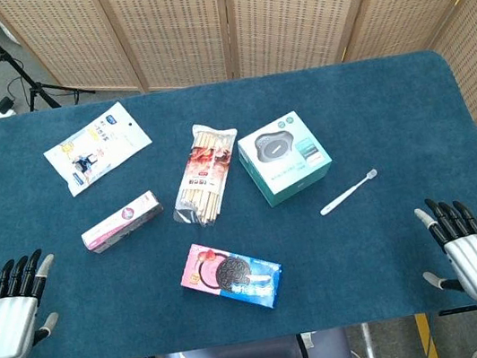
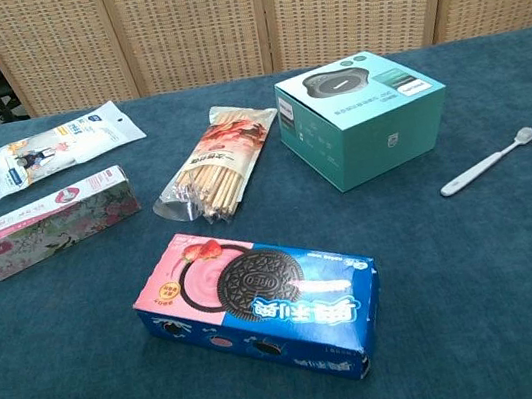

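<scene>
Woven rattan screens are standing behind a dark blue carpeted table [image 1: 370,94], and camera stands are showing on the floor at far left.

Ordered by size, the following are lying on it:
- teal box [image 1: 285,157] picturing a round grey device, right of centre; small print unreadable.
- cookie box [image 1: 231,275] — blue and pink, sandwich cookie printed on top, white script too small to read with confidence. It is lying flat near the front edge, between both hands but well apart from each. Judgement: light, stiff cardboard with a smooth, somewhat slippery skin; contents fragile, so a hold across the long sides is looking safest.
- clear bag of wooden chopsticks [image 1: 208,173], at centre.
- white pouch [image 1: 96,147] with blue print, far left.
- pink floral carton [image 1: 122,221], just below that pouch.
- white toothbrush [image 1: 349,191], right of the teal box.

Left hand [image 1: 15,305] is resting at the front left corner, fingers extended and slightly apart, holding nothing. Right hand [image 1: 463,245] is resting at the front right corner in the same manner — nothing in it. The chest camera is showing neither hand.
</scene>
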Robot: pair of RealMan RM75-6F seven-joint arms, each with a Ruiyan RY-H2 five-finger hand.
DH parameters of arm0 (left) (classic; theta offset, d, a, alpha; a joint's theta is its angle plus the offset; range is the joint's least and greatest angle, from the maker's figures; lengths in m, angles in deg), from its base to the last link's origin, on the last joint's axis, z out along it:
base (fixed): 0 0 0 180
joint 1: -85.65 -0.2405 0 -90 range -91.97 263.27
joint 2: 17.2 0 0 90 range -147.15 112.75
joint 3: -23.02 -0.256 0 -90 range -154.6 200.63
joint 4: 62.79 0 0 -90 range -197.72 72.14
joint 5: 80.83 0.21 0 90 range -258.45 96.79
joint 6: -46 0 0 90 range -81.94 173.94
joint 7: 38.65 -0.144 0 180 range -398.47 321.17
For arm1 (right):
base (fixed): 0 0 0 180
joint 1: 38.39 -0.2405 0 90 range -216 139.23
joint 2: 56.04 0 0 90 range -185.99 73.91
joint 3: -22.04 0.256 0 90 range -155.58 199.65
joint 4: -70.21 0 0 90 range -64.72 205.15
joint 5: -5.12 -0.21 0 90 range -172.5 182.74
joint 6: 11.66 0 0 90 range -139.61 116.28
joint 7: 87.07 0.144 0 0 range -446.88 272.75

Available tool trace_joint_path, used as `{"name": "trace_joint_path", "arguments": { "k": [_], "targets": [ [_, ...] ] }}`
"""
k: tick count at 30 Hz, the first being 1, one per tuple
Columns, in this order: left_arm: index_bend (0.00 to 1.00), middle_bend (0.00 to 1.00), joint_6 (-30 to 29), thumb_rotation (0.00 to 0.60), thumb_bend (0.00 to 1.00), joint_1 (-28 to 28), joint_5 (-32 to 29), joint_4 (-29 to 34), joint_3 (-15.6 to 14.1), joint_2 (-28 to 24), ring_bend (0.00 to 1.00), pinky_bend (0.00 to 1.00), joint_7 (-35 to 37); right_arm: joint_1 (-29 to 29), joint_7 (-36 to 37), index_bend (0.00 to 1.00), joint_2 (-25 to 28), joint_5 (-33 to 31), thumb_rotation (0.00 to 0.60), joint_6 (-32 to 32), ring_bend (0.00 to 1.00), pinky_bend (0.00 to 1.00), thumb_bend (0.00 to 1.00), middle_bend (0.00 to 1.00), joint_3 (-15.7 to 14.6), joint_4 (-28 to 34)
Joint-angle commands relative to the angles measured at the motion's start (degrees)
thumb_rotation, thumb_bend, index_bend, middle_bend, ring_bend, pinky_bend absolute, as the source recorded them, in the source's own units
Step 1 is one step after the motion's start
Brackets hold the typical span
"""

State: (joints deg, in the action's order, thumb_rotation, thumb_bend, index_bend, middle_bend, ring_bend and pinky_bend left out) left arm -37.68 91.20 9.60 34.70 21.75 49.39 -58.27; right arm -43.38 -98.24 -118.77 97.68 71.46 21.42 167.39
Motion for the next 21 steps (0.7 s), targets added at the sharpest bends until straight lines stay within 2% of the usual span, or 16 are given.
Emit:
{"name": "trace_joint_path", "arguments": {
  "k": [1, 21],
  "targets": [
    [0.00, 0.00, 0.12, 0.600, 0.21, 0.02, -0.07, 0.03, -0.04, 0.02, 0.00, 0.00, -0.18, 0.00, 0.02, 0.00, 0.04, -0.13, 0.600, -0.12, 0.00, 0.00, 0.10, 0.00, 0.00, -0.06],
    [0.00, 0.00, 0.20, 0.600, 0.21, 0.12, 0.05, 0.13, -0.02, -0.13, 0.00, 0.00, 0.46, -0.17, -0.31, 0.00, -0.15, -0.53, 0.600, -0.67, 0.00, 0.00, 0.10, 0.00, 0.05, 0.01]
  ]
}}
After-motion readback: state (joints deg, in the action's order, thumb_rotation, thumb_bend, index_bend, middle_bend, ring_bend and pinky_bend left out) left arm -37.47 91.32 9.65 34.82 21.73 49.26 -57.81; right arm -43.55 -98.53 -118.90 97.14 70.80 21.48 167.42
